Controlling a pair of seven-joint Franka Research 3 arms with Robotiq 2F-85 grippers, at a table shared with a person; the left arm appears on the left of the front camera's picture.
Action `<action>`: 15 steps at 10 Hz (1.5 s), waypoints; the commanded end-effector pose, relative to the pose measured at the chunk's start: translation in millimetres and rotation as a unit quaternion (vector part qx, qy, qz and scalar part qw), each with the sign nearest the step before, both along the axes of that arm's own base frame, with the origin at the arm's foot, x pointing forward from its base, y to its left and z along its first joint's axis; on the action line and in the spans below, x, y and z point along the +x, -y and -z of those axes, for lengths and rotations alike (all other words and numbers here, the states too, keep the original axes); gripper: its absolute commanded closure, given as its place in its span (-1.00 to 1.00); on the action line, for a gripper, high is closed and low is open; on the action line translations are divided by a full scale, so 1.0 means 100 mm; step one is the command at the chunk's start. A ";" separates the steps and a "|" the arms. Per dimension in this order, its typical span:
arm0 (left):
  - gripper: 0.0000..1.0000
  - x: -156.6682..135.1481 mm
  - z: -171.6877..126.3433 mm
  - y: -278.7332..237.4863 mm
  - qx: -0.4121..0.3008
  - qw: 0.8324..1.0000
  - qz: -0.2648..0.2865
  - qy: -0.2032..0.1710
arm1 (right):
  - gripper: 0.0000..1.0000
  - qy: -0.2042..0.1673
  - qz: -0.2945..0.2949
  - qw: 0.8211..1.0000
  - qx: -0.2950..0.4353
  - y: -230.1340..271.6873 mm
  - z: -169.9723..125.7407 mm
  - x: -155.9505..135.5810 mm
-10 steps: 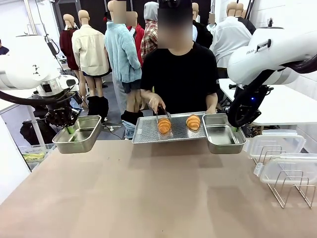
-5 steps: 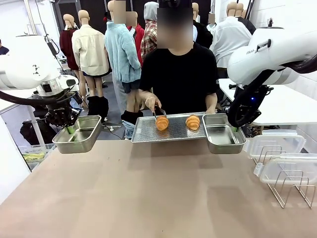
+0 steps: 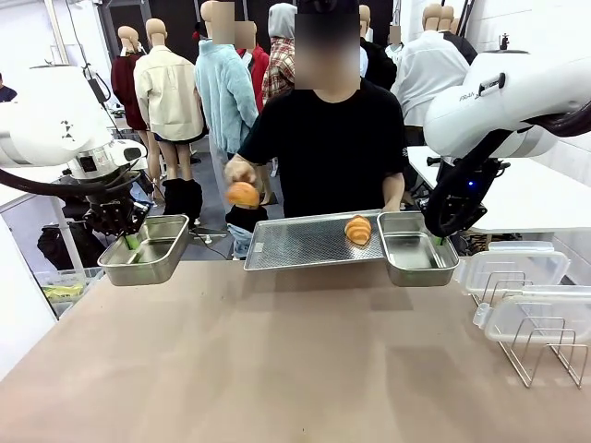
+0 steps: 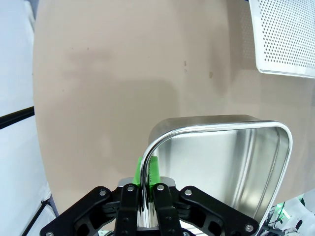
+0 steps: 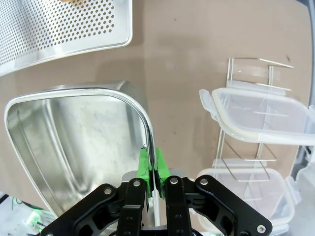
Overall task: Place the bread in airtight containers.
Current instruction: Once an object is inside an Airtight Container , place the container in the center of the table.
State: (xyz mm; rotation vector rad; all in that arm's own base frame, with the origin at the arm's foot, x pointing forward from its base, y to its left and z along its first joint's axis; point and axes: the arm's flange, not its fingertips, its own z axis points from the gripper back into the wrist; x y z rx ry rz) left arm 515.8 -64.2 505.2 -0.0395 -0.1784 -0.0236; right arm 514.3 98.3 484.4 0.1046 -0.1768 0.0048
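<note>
- Our left gripper (image 3: 129,242) pinches the left tin (image 3: 152,245) by its rim; right gripper (image 3: 436,238) likewise the right tin (image 3: 413,251).
- One roll (image 3: 244,194) is aloft at the person's hand (image 3: 237,172), the other roll (image 3: 358,229) on the tray (image 3: 286,247).
- We risk a tin tipping as bread lands.

So the left roll (image 3: 244,195) isn't on the tray (image 3: 295,242) anymore. A second ago it was sitting there with the tongs closing on it, and half a second ago it had barely budged. Now the person's hand (image 3: 238,171) has swung it out past the tray's left edge, up in the air and blurry, over on the left tin (image 3: 148,251) side. That end of the tray is bare now.
</note>
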 end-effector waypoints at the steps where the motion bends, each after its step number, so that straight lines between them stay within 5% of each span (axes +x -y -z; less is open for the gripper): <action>1: 1.00 -0.02 -0.01 -0.03 0.007 1.000 0.001 0.012 | 1.00 0.003 0.000 1.000 0.001 0.00 -0.03 -0.01; 15: 1.00 -0.02 -0.01 -0.03 0.007 1.000 0.001 0.012 | 1.00 0.003 0.000 1.000 0.001 0.00 -0.03 -0.01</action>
